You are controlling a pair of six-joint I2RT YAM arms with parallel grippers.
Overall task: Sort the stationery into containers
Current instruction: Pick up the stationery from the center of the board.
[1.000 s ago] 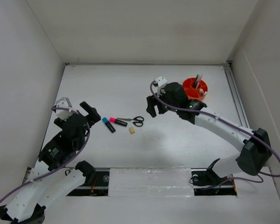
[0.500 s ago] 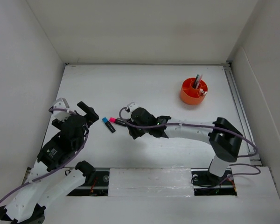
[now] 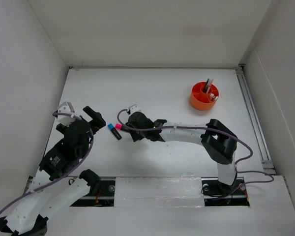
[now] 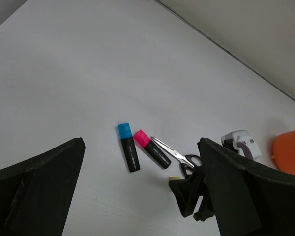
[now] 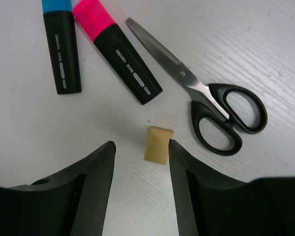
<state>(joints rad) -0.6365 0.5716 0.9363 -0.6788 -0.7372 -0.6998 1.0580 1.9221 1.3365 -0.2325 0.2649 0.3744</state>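
The right arm is reaching across to the left-middle of the table point(image 3: 152, 88), and its hand point(image 5: 140, 147) is hovering low over the beige eraser cube point(image 5: 159, 145) with the jaws part open and nothing between the pads. In the right wrist view the eraser is lying on the table in the gap between the two fingertips, nearer one of them and touching neither. Just beyond it the black-handled scissors point(image 5: 201, 93) are lying flat, blades closed, beside the pink-capped marker point(image 5: 119, 54) and the blue-capped marker point(image 5: 63, 54) — the two markers are sitting close together, apart from the eraser. The left hand point(image 3: 97, 120) is hanging released at the left side, near the markers, gripping nothing. The orange pot point(image 3: 196, 102) is standing well apart at the far right — pens point(image 3: 208, 83) are sticking up from it.
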